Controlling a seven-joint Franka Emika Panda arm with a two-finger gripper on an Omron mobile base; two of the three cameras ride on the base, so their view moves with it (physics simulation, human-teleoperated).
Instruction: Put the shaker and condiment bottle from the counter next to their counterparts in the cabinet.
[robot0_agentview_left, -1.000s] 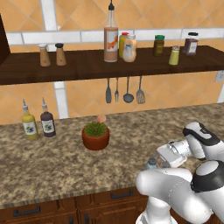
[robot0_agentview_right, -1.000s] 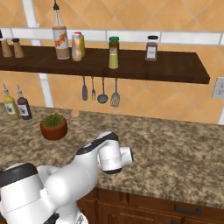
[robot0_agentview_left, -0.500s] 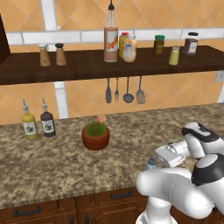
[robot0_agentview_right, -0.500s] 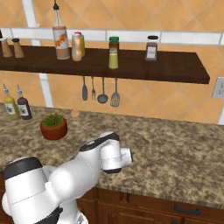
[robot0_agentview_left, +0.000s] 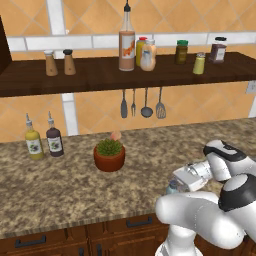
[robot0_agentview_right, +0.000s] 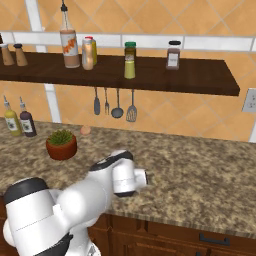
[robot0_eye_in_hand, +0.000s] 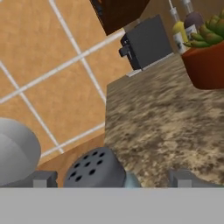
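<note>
Potted plant (robot0_agentview_left: 109, 154) in terracotta pot, mid worktop, small pinkish round object (robot0_agentview_left: 116, 135) just behind it. Two small spouted bottles at back edge, left side: yellow one (robot0_agentview_left: 33, 140), dark one (robot0_agentview_left: 54, 140) just beside it. Four utensils (robot0_agentview_left: 142, 102) hang on the tiled wall (robot0_agentview_left: 90, 15). Wall outlet (robot0_agentview_right: 249, 101) at right. Dark appliance (robot0_eye_in_hand: 146, 41) at far end, hand view. Drawers with black handles (robot0_agentview_left: 140, 223) below front edge.

The counter (robot0_agentview_left: 60, 190) carries a potted plant (robot0_agentview_left: 109, 154) mid-surface, two sauce bottles (robot0_agentview_left: 43, 142) by the back edge on the left, and the shaker (robot0_eye_in_hand: 97, 169) at the front edge. On the cabinet (robot0_agentview_left: 100, 75): two brown shakers (robot0_agentview_left: 59, 62) left, the counterparts (robot0_agentview_left: 135, 47) and condiment bottle (robot0_agentview_left: 148, 56) centre.
</note>
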